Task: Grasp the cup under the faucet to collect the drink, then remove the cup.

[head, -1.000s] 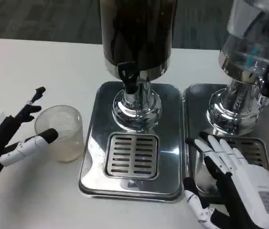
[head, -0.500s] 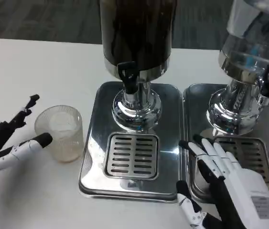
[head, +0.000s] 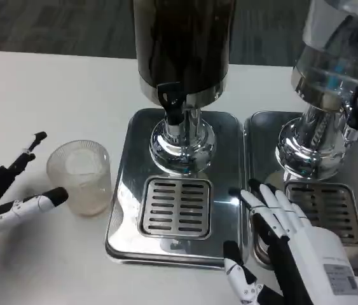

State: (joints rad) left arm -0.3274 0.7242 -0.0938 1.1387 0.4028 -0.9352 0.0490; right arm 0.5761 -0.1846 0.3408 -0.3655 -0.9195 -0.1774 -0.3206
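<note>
Both hands are empty with fingers spread: the left hand (head: pixel 10 190) hovers above the white table (head: pixel 51 95) just left of the clear ribbed cup (head: pixel 80 176), its fingers apart from the glass, while the right hand (head: pixel 287 238) hovers flat over the gap between the two steel drip trays. That cup stands upright on the table beside the left drip tray (head: pixel 175 190), not under the black faucet (head: pixel 171 101) of the dark drink dispenser (head: pixel 182 44). A second dispenser (head: pixel 334 57) with clear liquid stands on the right drip tray (head: pixel 357 171).
</note>
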